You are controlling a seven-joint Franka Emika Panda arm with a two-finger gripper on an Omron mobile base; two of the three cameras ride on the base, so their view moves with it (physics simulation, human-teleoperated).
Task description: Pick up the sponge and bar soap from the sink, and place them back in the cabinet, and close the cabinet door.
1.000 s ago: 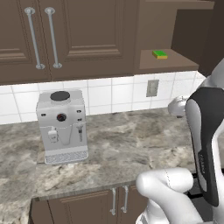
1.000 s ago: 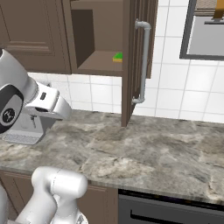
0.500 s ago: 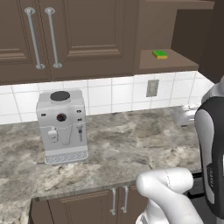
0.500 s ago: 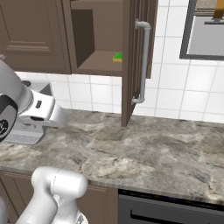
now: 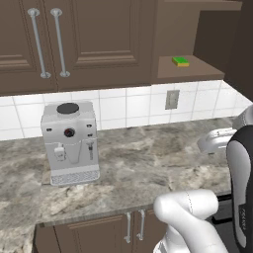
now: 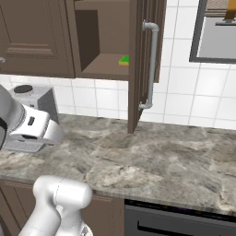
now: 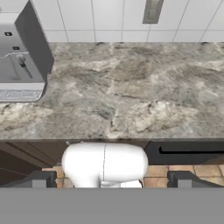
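Observation:
The green-and-yellow sponge (image 5: 181, 61) (image 6: 124, 60) lies on the brown shelf of the open cabinet (image 5: 190, 70) (image 6: 99, 41). The cabinet door (image 6: 138, 60) stands swung out toward me, its silver bar handle (image 6: 151, 64) facing right. My gripper (image 7: 112, 179) is open with nothing between its fingers (image 7: 41, 179). It is held low in front of the counter and looks across the grey marbled top toward the tiled wall. The bar soap and the sink are out of view.
A silver coffee machine (image 5: 69, 141) (image 6: 27, 97) (image 7: 19, 52) stands on the counter at the left. A wall outlet (image 5: 172, 99) (image 7: 152, 11) sits under the cabinet. Double doors (image 5: 59, 39) hang to the left. A dark appliance front (image 6: 179, 221) lies below the counter.
The arm has swung down and back from the cabinet; the hand now sits lower, near the counter's front edge. The sponge and the door have stayed put.

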